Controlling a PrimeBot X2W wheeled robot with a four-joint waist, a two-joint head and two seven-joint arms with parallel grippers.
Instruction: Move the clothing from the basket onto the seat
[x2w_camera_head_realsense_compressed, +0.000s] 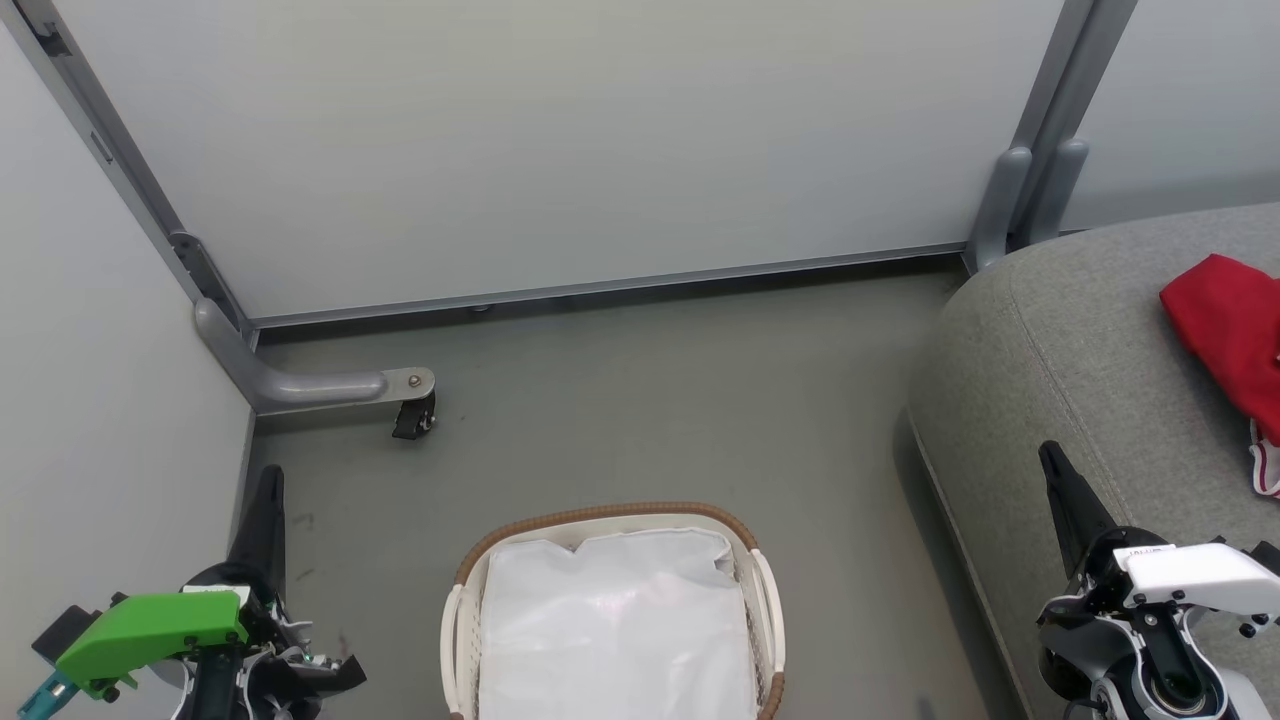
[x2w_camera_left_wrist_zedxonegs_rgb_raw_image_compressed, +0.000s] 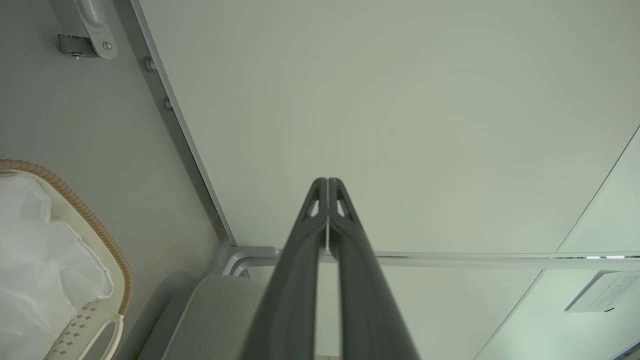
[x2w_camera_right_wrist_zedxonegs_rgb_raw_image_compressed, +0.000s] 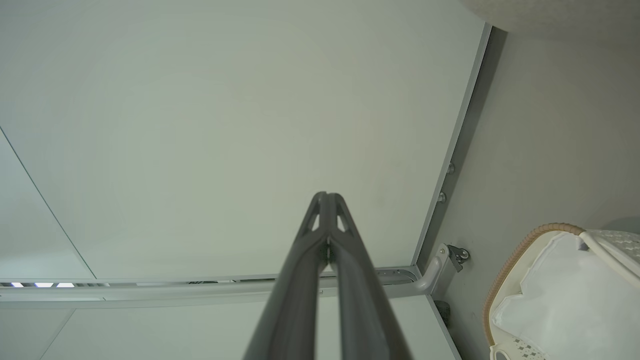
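Observation:
The white basket (x2w_camera_head_realsense_compressed: 468, 590) with a brown woven rim stands on the floor at the bottom centre of the head view; inside it I see just its white liner (x2w_camera_head_realsense_compressed: 615, 620). Red clothing (x2w_camera_head_realsense_compressed: 1232, 325) with white stripe trim lies on the grey seat (x2w_camera_head_realsense_compressed: 1060, 350) at the right edge. My left gripper (x2w_camera_head_realsense_compressed: 268, 478) is shut and holds nothing, low at the left of the basket. Over the seat's front edge my right gripper (x2w_camera_head_realsense_compressed: 1048, 452) is shut and holds nothing too. The basket (x2w_camera_left_wrist_zedxonegs_rgb_raw_image_compressed: 100, 235) appears in the left wrist view beside the shut gripper (x2w_camera_left_wrist_zedxonegs_rgb_raw_image_compressed: 327, 181), and in the right wrist view the basket (x2w_camera_right_wrist_zedxonegs_rgb_raw_image_compressed: 505, 275) lies right of the shut gripper (x2w_camera_right_wrist_zedxonegs_rgb_raw_image_compressed: 326, 195).
Pale partition panels (x2w_camera_head_realsense_compressed: 560, 140) close off the back and left. A grey metal foot with a black castor (x2w_camera_head_realsense_compressed: 412, 412) juts from the left corner onto the floor (x2w_camera_head_realsense_compressed: 700, 400). Two grey posts (x2w_camera_head_realsense_compressed: 1030, 190) stand behind the seat's corner.

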